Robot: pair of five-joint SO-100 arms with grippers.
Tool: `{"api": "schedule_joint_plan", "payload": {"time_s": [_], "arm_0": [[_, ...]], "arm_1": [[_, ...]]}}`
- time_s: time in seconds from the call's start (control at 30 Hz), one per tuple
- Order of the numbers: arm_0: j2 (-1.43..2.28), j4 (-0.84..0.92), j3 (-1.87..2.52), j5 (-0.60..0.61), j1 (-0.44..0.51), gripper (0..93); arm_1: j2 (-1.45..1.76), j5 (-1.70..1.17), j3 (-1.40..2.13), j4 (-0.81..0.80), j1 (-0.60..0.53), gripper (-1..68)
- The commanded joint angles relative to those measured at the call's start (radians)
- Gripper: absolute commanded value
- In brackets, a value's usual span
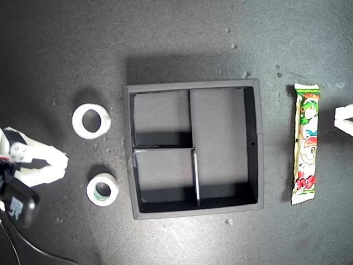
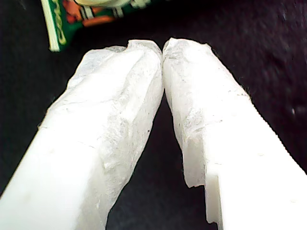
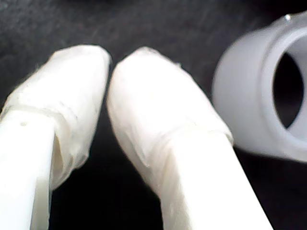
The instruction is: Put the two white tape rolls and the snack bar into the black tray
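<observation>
The black tray lies mid-table with its three compartments empty. In the exterior view's left lie two white tape rolls: a larger one and a smaller one with a greenish core. My second gripper is shut on nothing, just left of them in that view. Its fingertips touch, and a white tape roll stands beside them. The snack bar lies print side up, right of the tray in the exterior view. My first gripper, shut and empty, is beside the snack bar.
The tabletop is dark and matte with small white crumbs scattered on it. A black cable trails from the second arm in the exterior view's lower left corner.
</observation>
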Motion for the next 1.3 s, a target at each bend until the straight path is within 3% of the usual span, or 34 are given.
{"api": "schedule_joint_plan", "payload": {"time_s": [0.0,0.37,0.7,0.9,1.1,1.27], "arm_0": [[0.051,-0.031,0.058,0.015,-0.04,0.0],[-0.029,0.023,-0.035,0.043,-0.1,5.5],[-0.821,-0.155,-0.449,0.232,-0.199,8.8],[-1.144,-0.149,-0.693,0.288,-0.218,8.6],[-1.149,-0.055,-0.733,0.245,-0.233,8.2],[-0.962,0.067,-0.726,0.202,-0.219,7.1]], "arm_1": [[0.008,-0.213,0.0,-0.133,-0.055,-0.5],[-0.008,-0.385,-0.241,-0.126,-0.193,-0.3],[-0.026,-0.462,-0.287,-0.16,-0.247,2.1],[-0.353,-0.518,-0.472,-0.198,-0.268,4.0],[-0.658,-0.568,-0.672,-0.195,-0.301,3.5],[-0.689,-0.575,-0.698,-0.186,-0.299,3.3]]}}
